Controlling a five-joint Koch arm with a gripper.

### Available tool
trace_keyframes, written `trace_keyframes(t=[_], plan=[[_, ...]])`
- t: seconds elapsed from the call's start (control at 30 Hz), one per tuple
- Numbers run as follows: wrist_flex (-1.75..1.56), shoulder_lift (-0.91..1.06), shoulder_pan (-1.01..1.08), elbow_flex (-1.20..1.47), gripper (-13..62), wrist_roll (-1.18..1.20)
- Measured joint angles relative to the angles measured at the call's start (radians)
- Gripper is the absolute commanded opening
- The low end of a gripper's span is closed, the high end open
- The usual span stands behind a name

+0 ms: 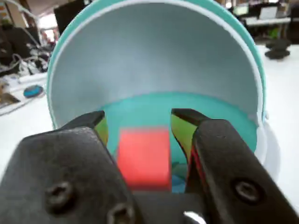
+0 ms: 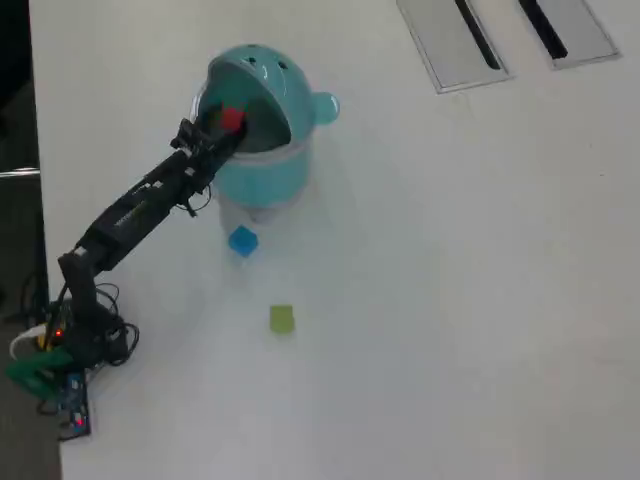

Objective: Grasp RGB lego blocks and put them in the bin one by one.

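Note:
The red block point(image 1: 143, 157) hangs blurred between the spread jaws of my gripper point(image 1: 140, 117), with a strip of teal showing on each side of it, so nothing grips it. Just ahead gapes the teal bin point(image 1: 154, 51), its domed lid swung back. From above, my gripper point(image 2: 222, 128) is at the bin's point(image 2: 270, 165) mouth, and the red block point(image 2: 232, 119) sits in that opening. A blue block point(image 2: 242, 241) lies on the table just below the bin. The yellow-green block point(image 2: 282, 319) lies further down.
Two flat grey slotted panels point(image 2: 455, 45) point(image 2: 565, 30) are set into the white table point(image 2: 450, 300) at the top right of the overhead view. The arm's base and wiring point(image 2: 60, 370) sit at the table's left edge.

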Motion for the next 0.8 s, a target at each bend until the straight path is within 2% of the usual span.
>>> trace_keyframes(t=[0.07,0.53,0.63,0.8], plan=[[0.0,0.0,0.0,0.002,27.2,-0.035],[0.0,0.071,0.002,0.038,30.4,-0.08],[0.0,0.075,0.003,0.063,33.4,-0.08],[0.0,0.101,0.035,0.078,33.2,-0.081]])
